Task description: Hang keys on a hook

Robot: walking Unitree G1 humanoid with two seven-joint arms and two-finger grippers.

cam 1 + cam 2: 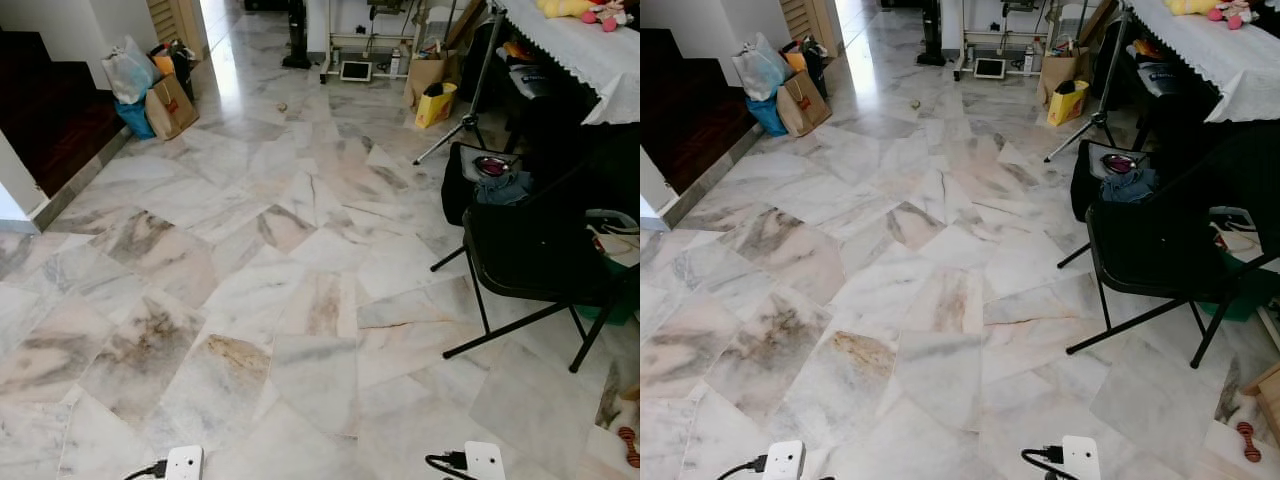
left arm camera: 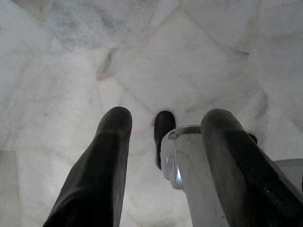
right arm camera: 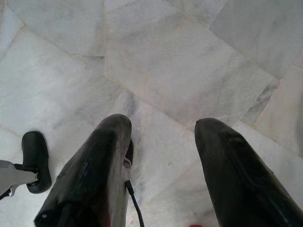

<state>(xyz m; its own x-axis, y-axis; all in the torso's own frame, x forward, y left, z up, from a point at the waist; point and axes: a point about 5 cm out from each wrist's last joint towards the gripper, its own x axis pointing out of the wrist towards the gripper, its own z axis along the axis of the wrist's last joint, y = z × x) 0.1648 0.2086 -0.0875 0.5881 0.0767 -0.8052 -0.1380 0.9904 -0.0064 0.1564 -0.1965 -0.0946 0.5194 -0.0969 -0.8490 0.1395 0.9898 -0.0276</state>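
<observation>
I'm looking down at a marble floor [image 1: 250,300], both arms hanging idle. Left gripper [image 2: 163,156] points at the tiles, fingers [image 2: 104,165] spread apart, nothing between them. Right gripper [image 3: 161,161] is the same, its fingers [image 3: 94,170] apart and empty over the floor. I can't make out any keys or a hook here. A black folding chair [image 1: 530,260] stands at my right, with a tripod [image 1: 470,100] and a yellow bag [image 1: 435,105] beyond it. Bags [image 1: 150,85] are piled far left by the dark steps [image 1: 50,120]. A white-clothed table [image 1: 580,45] sits at top right.
</observation>
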